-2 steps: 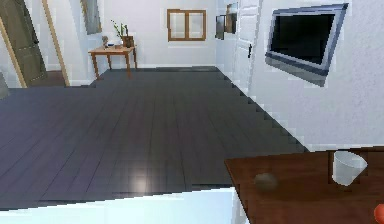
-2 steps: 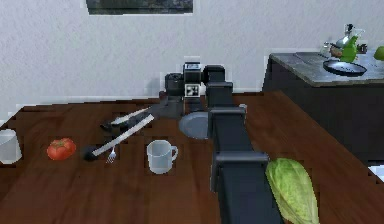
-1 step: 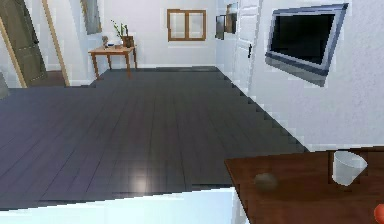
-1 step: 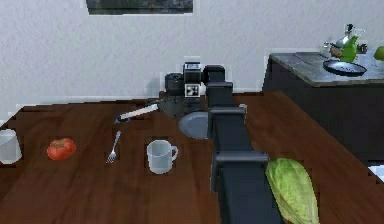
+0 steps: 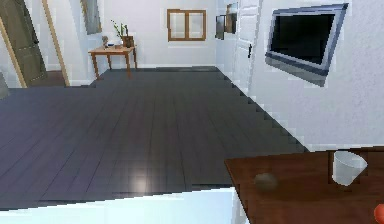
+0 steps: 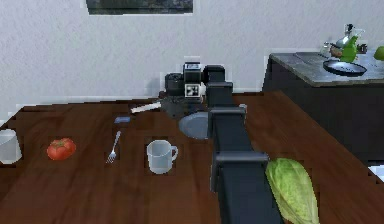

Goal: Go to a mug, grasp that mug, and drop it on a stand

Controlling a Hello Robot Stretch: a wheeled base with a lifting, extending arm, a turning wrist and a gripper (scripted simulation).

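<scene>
A white mug (image 6: 160,155) with its handle to the right stands on the dark wooden table (image 6: 70,190), left of the arm. The arm's dark bar (image 6: 235,170) rises from the bottom edge over the table. At its far end sits the gripper (image 6: 173,84), near the table's far edge and beyond the mug. I cannot tell whether it holds anything. A second white cup (image 6: 8,146) stands at the table's left end, and it shows again as a white cup (image 5: 348,167) on the table corner (image 5: 300,195) in the forward view. A small wooden side table (image 5: 112,52) with a plant stands at the far wall.
On the table lie a red tomato (image 6: 61,149), a fork (image 6: 113,150), a grey dish (image 6: 197,124), a pale utensil (image 6: 147,106) and a lettuce (image 6: 293,188). A dark counter (image 6: 320,95) stands at the right. A wall television (image 5: 305,40) hangs above open dark floor (image 5: 140,130).
</scene>
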